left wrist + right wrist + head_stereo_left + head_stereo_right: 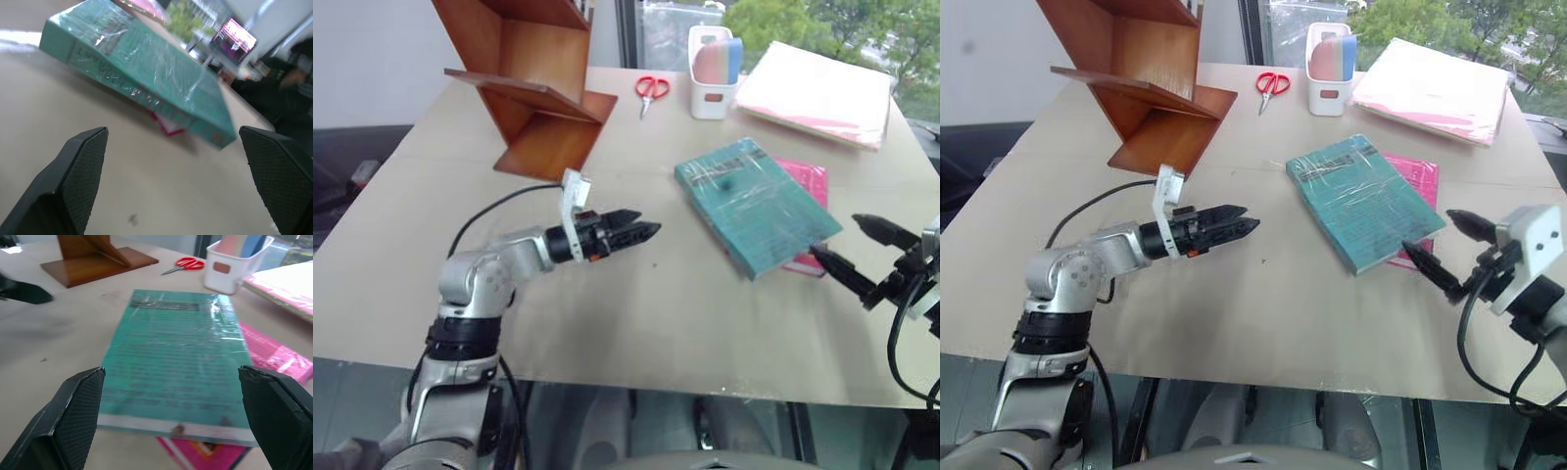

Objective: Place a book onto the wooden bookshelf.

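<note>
While the bookshelf (533, 83) stands at the table's (636, 323) far left corner, the left gripper (641, 230) hangs over the table's middle, pointing toward the book (754, 201), jaws wide and empty. Scissors (651, 90) lie near the far edge, beside a white bin (710, 83) of upright items. Right of centre the book lies flat, its near end resting on a thin pink book (808, 186) that sticks out on its right. A pale paper stack (818, 93) sits at the far right corner. By the near right edge the right gripper (857, 250) faces the book's near end, just short of it, fingers spread wide, holding nothing.
</note>
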Motion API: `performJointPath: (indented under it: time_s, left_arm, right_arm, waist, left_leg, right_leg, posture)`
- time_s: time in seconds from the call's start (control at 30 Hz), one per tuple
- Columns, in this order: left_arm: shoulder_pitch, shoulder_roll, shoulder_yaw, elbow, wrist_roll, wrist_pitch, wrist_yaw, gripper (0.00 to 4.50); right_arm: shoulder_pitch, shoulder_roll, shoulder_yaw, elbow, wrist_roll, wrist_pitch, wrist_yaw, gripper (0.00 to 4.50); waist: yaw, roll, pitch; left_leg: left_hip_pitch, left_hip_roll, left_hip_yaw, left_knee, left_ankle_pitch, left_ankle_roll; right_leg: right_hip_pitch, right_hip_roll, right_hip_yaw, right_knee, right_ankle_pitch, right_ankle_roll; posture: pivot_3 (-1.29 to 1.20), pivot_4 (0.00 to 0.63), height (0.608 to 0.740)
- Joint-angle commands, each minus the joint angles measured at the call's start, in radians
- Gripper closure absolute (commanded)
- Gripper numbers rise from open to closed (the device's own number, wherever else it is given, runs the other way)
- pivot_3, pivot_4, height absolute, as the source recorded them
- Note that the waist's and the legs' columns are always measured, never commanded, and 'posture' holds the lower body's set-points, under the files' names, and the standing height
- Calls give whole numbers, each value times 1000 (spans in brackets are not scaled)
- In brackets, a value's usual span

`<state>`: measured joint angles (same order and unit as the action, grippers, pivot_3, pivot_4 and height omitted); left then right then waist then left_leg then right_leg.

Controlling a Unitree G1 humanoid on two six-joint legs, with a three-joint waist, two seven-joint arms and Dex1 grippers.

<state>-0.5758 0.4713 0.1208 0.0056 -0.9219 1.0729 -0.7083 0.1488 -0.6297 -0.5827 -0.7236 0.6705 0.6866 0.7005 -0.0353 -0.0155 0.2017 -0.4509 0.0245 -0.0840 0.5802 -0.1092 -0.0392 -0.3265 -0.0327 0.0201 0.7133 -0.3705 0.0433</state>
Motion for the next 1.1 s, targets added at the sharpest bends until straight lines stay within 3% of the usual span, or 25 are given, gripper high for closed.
performJointPath:
  time_s: [0.03, 0.17, 0.43, 0.63, 1.1]
  left_arm:
    - [-74, -58, 78, 91, -109, 181, 101, 0]
    - [-196, -261, 228, 348, -168, 300, 356, 0]
    - [-274, -442, 343, 510, -136, 262, 582, 0]
    - [-326, -504, 338, 617, -96, 187, 561, 0]
    - [-459, -531, 304, 890, 52, 12, 365, 0]
  right_arm:
    - [27, 4, 25, -60, -29, -69, -28, 28]
    - [80, -16, 91, -112, -100, -136, -17, 28]
    - [128, -10, 87, -162, -77, -138, -50, 28]
    - [163, -2, 87, -210, -67, -127, -95, 28]
    - [291, 6, 54, -288, 13, -155, -102, 28]
  waist:
    - [0, 0, 0]
    - [7, 0, -1]
    - [5, -2, 0]
    - [7, -2, 0]
    - [21, -2, 0]
  left_leg:
    - [0, 0, 0, 0, 0, 0]
    - [0, -2, -2, 1, 0, 0]
    - [-2, -2, -2, 1, 0, 0]
    - [-1, -3, -2, 1, 0, 0]
    - [-2, -3, -2, 1, 0, 0]
  right_leg:
    - [0, 0, 0, 0, 0, 0]
    - [1, -1, -2, 0, 0, 0]
    - [1, -1, -2, -1, 0, 1]
    - [1, -1, -2, -1, 0, 1]
    - [1, -2, -3, -1, 0, 1]
  posture:
    - [0, 150, 740]
    - [0, 150, 740]
    - [0, 150, 740]
    - [0, 150, 740]
    - [0, 150, 740]
